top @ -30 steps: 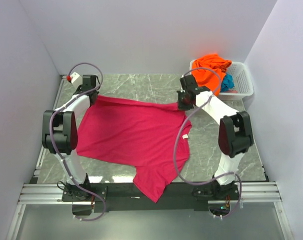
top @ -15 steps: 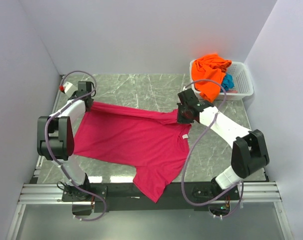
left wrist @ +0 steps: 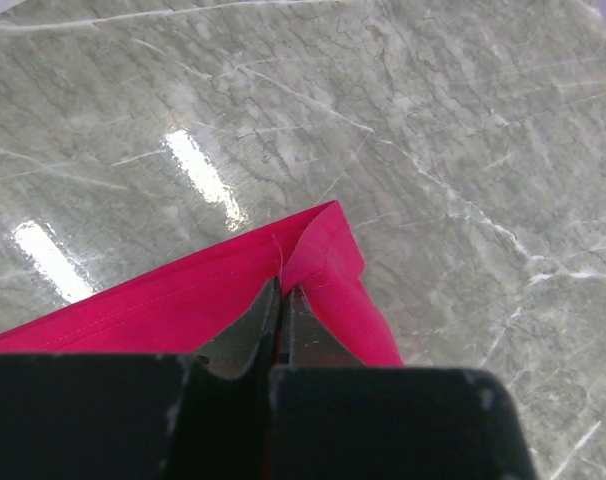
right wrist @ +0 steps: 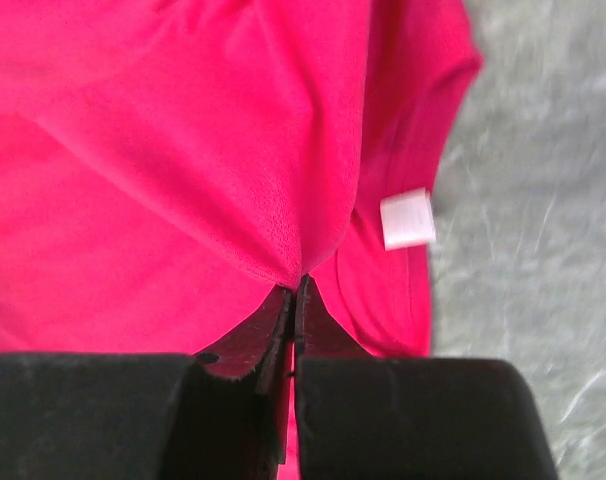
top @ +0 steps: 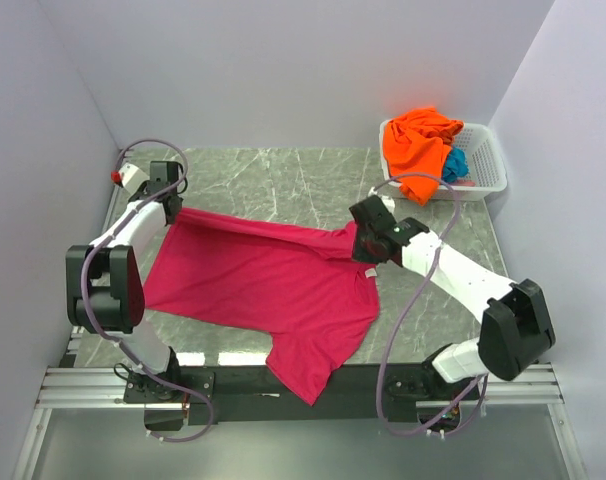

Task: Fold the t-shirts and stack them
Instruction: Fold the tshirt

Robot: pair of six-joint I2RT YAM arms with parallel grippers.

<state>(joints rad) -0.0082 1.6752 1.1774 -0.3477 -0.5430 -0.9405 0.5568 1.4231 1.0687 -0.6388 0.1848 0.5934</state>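
The magenta-pink t-shirt [top: 263, 285] lies spread on the marble table [top: 283, 180], one part hanging over the near edge. My left gripper [top: 170, 209] is shut on its far-left corner; in the left wrist view the gripper [left wrist: 283, 297] pinches the hemmed corner of the pink t-shirt [left wrist: 323, 250] just above the table. My right gripper [top: 368, 245] is shut on a fold of the cloth by the neck. In the right wrist view that gripper [right wrist: 295, 287] holds the bunched pink t-shirt [right wrist: 183, 150], with the white neck label [right wrist: 407, 218] beside it. The orange t-shirt [top: 418, 140] and teal t-shirt [top: 455, 165] sit in the basket.
A white lattice basket [top: 488, 170] stands at the back right corner, with the orange cloth draped over its left rim. Grey walls close in the table on the left, back and right. The arm bases and a metal rail [top: 283, 385] run along the near edge.
The right gripper has moved toward the near edge, carrying its fold of the shirt with it. The left gripper has shifted left with its corner, and the far edge now hangs slacker.
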